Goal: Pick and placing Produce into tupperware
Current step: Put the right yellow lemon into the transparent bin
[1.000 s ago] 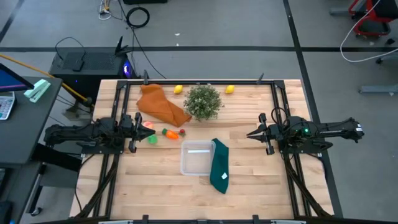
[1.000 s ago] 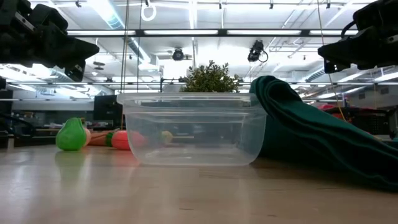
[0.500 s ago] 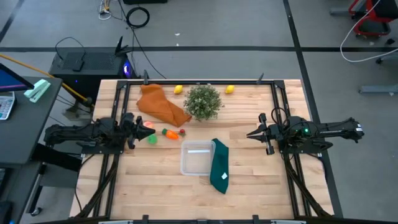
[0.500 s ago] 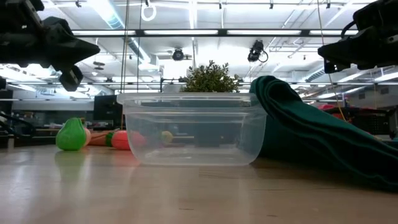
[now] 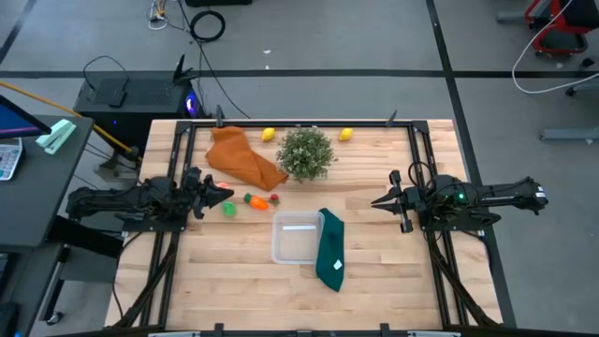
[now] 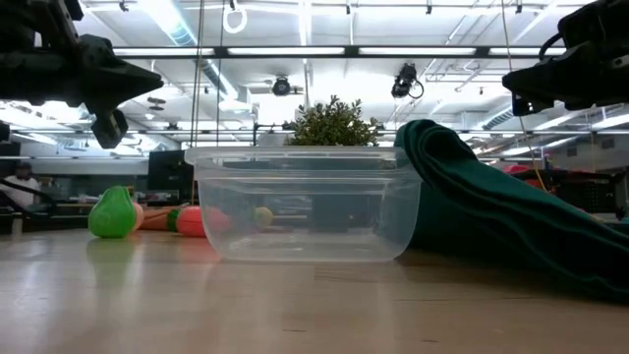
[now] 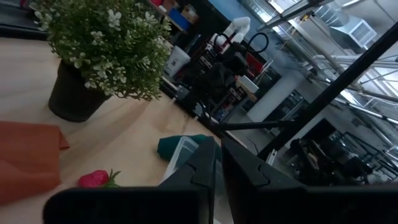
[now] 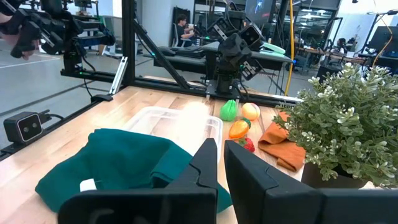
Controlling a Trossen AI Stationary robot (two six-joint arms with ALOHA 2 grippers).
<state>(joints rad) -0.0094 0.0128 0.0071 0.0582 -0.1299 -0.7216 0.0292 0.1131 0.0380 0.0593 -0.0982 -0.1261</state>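
Left gripper (image 5: 223,193): fingers nearly closed, nothing held, raised above table at left edge, just beside pink peach (image 5: 223,188). Green fruit (image 5: 229,210), orange carrot (image 5: 255,200), red piece (image 5: 274,198) on table close by. Two lemons (image 5: 269,135) at far edge, either side of potted plant (image 5: 305,154). Tupperware (image 5: 296,238) empty, mid-table, touching dark green cloth (image 5: 330,249). Orange cloth (image 5: 242,159) beside plant. Right gripper (image 5: 377,202): fully closed, empty, waiting at right side.
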